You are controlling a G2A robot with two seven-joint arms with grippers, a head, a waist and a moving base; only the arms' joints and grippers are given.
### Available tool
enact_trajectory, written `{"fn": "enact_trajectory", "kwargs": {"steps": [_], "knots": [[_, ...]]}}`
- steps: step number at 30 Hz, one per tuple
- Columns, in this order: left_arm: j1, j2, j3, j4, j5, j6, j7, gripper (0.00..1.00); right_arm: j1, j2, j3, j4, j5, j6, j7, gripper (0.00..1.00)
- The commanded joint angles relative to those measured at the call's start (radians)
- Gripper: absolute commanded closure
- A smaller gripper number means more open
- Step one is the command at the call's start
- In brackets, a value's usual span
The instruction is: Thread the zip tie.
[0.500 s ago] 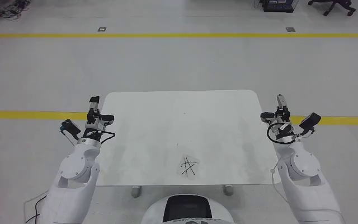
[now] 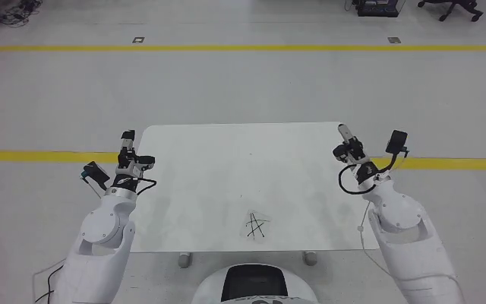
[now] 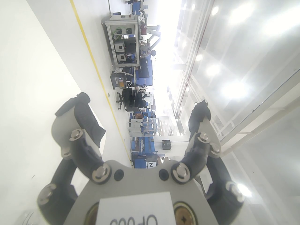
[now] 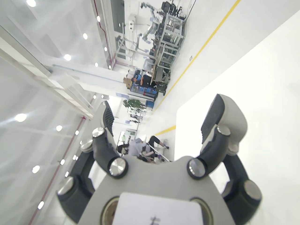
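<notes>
On white table (image 2: 228,159), close to front edge & abt mid-width: zip tie (image 2: 257,226), thin black strands crossed in a small tangle, flat on the top. Cannot tell how many pcs. Well apart from both grippers, touched by neither

Just off table's L edge, near far L corner: L gripper (image 2: 127,137), pointing away from the body. In L wrist view, L gripper (image 3: 140,101) spread wide, nothing btwn the black pads (image 3: 90,118)

At far R corner of table, just inside R edge: R gripper (image 2: 344,131), angled inward toward table's far side. In R wrist view, R gripper (image 4: 163,101) wide open too & empty, ribbed pads (image 4: 212,115) well apart, rounded corner of table (image 4: 257,83) just beyond

On floor beyond & beside table: yellow lines (image 2: 243,48)
</notes>
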Motion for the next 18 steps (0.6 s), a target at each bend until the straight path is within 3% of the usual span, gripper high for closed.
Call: {"fn": "enact_trajectory", "kwargs": {"steps": [1,2,15,18], "knots": [[0.0,0.0,0.0,0.0,0.0,0.0,0.0,0.0,0.01,0.002,-0.022,0.002,-0.071,-0.028,0.043,0.0],[0.0,0.0,0.0,0.0,0.0,0.0,0.0,0.0,0.01,0.004,-0.029,0.003,-0.096,-0.046,0.057,0.0],[0.0,0.0,0.0,0.0,0.0,0.0,0.0,0.0,0.01,0.004,-0.029,0.003,-0.096,-0.046,0.057,0.0],[0.0,0.0,0.0,0.0,0.0,0.0,0.0,0.0,0.037,0.008,-0.051,-0.002,-0.184,-0.053,0.12,0.0]]}}
